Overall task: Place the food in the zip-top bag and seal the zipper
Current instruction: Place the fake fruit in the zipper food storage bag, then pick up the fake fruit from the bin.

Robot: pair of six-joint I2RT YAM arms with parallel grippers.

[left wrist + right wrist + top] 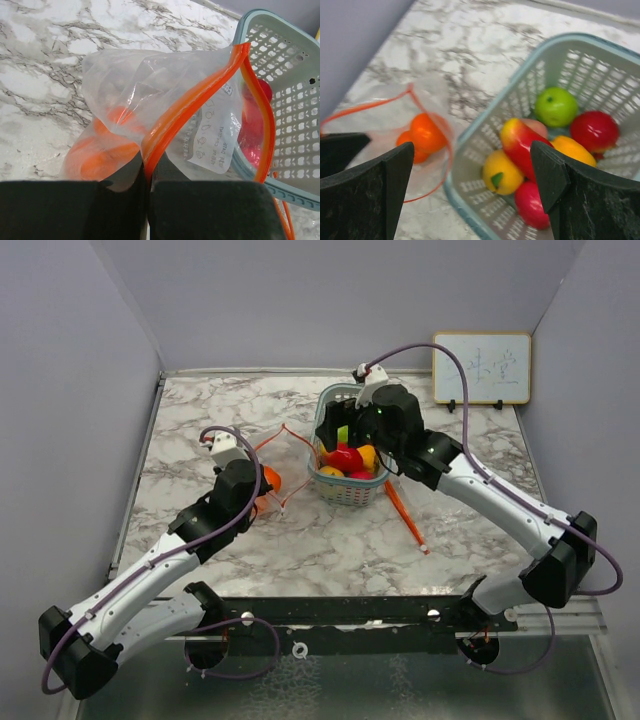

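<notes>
Small glossy toy fruits (520,145): likely light, hard, slippery; pinch across middle. Right hand (472,155) apart; left hand (149,200) clamped on clear plastic zip-top bag (150,90) at orange zipper (185,109).

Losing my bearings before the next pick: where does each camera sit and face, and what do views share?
Top external: above and behind the robot, looking down at the table; left arm and right arm show whole.
Left wrist: behind the left gripper, shut on the zip-top bag at its zipper, facing the basket.
Right wrist: above the open right gripper, looking down at toy fruits in the basket.
Shared: both wrist views show bag and basket.
</notes>
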